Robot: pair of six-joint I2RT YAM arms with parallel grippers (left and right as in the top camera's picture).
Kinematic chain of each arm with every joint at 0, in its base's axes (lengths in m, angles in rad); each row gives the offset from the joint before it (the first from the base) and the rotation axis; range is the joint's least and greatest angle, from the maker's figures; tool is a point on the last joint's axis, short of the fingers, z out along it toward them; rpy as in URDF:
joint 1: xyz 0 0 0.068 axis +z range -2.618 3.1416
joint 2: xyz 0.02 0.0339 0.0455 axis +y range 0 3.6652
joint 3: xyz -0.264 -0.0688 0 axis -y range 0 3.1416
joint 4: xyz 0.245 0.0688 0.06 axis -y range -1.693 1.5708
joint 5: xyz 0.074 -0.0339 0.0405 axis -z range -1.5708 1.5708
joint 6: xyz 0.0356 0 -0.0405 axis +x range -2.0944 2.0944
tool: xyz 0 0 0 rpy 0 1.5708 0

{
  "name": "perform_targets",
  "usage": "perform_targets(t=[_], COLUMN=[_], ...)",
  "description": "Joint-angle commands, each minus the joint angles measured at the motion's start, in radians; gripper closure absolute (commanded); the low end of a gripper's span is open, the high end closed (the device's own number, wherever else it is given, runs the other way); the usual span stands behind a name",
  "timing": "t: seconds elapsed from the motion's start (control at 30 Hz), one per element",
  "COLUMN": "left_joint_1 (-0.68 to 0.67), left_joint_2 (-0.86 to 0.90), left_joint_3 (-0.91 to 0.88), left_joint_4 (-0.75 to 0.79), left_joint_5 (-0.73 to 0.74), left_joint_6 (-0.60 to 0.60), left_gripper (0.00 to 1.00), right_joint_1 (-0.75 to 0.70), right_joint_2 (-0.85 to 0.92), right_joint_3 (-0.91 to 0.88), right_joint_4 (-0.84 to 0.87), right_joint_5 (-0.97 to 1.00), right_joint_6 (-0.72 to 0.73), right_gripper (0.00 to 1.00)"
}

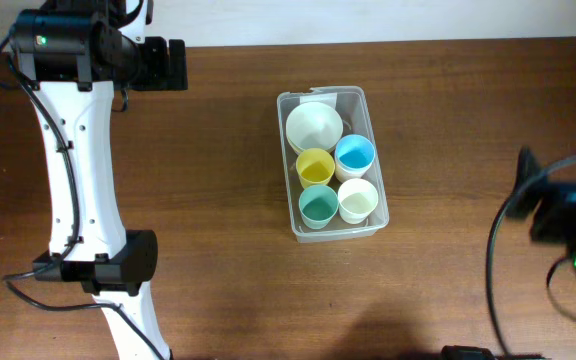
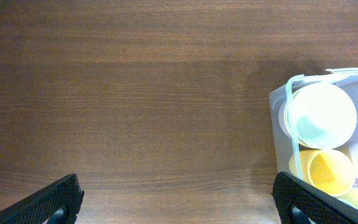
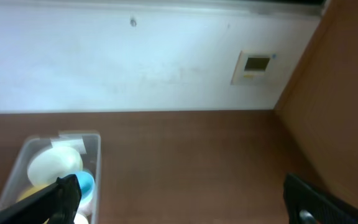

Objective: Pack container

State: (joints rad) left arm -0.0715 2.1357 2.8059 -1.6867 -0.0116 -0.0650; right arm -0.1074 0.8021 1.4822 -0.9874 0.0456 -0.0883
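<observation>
Container (image 1: 356, 108) nr worktop's (image 1: 218, 200) far edge: prob. light, flexy, slick, so take rim; left end effector (image 2: 179, 202) & right end effector (image 3: 185, 199) agape, empty.

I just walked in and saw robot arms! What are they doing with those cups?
Right now, neither arm is holding anything. The clear container sits on the table with a white bowl, a yellow cup, a blue cup, a green cup and a cream cup inside. The left gripper is open over bare wood beside it. The right gripper is open too, off to the other side. The packing looks finished or paused.
</observation>
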Motion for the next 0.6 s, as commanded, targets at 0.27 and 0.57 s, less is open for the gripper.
perform_targets(t=[0.27, 0.57], left_joint_1=[0.003, 0.003], left_joint_2=[-0.004, -0.004], left_joint_3=[0.003, 0.003], left_joint_4=[-0.001, -0.001], left_joint_5=[0.008, 0.008], left_joint_6=[-0.01, -0.01], left_gripper=[0.0, 0.0], right_joint_1=[0.009, 0.009], right_joint_2=[-0.426, -0.71], right_joint_3=[-0.764, -1.194], right_joint_4=[0.285, 0.441], right_joint_5=[-0.095, -0.224], right_joint_6=[-0.035, -0.034], right_gripper=[0.01, 0.01])
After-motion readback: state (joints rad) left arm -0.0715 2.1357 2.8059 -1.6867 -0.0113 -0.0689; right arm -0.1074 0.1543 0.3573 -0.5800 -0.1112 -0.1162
